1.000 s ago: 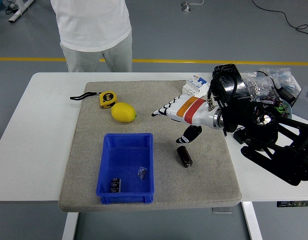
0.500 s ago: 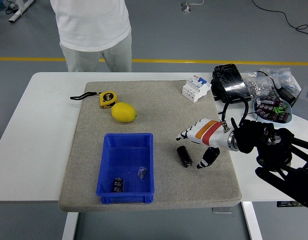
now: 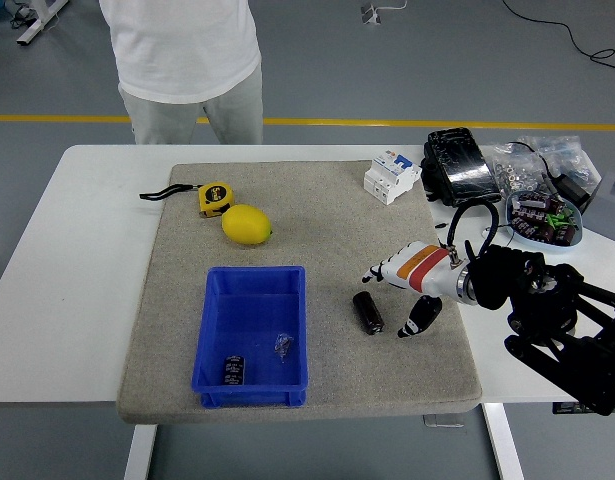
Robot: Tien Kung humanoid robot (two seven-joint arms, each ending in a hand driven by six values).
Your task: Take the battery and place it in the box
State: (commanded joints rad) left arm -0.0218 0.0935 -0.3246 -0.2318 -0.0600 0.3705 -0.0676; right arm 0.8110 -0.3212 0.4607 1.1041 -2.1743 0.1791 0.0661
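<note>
Just R hand beside battery

battery: black cylinder, lying flat on the mat, right of box
box: blue, open-topped, rectangular

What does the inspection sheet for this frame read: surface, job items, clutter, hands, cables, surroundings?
Surface: white table with a grey mat on it.
Job's things: black battery lying on the mat, right of the blue box; the box already holds a small dark cylinder and a clear scrap.
Clutter: lemon, yellow tape measure, white breaker, bagged parts at the right.
Hands: right hand open, just right of the battery, not touching it; left hand nothing seen.
Cables: black cable looping at the right wrist.
Surroundings: person standing at the far side.
</note>
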